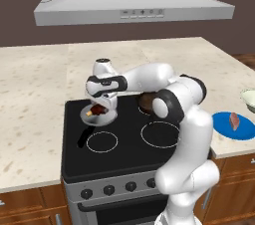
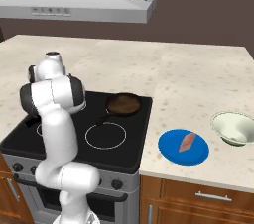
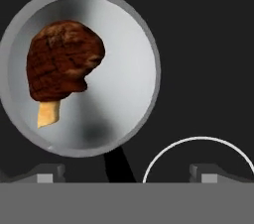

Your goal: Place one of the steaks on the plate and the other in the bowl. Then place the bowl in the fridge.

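The dark brown steak [image 3: 62,62] with its yellowish bit lies in a silver-grey pan [image 3: 149,44] on the stove's back left burner. My gripper [image 3: 128,174] hangs open above that pan, its fingertips [image 3: 47,173] wide apart and empty. In the left base view the gripper [image 1: 102,102] points down just over the brown steak [image 1: 94,111]. The pinkish-red steak [image 2: 187,142] rests on the blue plate [image 2: 171,151] on the counter to the right of the stove. The cream-white bowl [image 2: 233,128] stands empty beyond the plate. The fridge is out of view.
A dark brown frying pan [image 2: 124,104] sits on the back right burner. The black stovetop [image 1: 124,159] has white burner rings in front. A grey range hood [image 1: 134,5] hangs overhead. The pale stone counter [image 1: 30,94] stretches to both sides.
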Robot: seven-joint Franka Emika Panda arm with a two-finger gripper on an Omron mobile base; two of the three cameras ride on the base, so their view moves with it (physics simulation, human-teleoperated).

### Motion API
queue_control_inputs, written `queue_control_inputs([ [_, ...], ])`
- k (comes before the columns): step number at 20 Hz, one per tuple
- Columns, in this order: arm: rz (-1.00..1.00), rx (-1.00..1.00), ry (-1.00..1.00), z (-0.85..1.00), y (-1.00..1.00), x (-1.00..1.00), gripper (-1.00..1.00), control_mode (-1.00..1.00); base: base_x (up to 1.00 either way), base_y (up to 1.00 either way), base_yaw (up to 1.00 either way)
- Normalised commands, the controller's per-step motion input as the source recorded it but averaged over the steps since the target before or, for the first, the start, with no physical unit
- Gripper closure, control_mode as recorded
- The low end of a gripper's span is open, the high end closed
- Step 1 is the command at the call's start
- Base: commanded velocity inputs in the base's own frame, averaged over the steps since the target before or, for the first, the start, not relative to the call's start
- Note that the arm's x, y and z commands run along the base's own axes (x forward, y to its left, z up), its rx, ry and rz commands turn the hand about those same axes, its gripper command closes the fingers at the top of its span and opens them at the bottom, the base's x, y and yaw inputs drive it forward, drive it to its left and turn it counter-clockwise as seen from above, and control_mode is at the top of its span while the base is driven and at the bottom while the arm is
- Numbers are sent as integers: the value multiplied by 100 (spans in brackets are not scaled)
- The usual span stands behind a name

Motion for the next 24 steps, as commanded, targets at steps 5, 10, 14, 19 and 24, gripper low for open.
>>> queue_control_inputs([
  [5,-4,-1,0,-14,24,42,-100,-100,0,0,0],
  [10,-5,0,0,-8,14,39,-100,-100,0,0,0],
  [14,-3,0,0,-13,0,28,-100,-100,0,0,0],
  [19,-3,-1,0,-21,0,12,-100,-100,0,0,0],
  [24,-2,-1,0,-22,0,9,-100,-100,0,0,0],
])
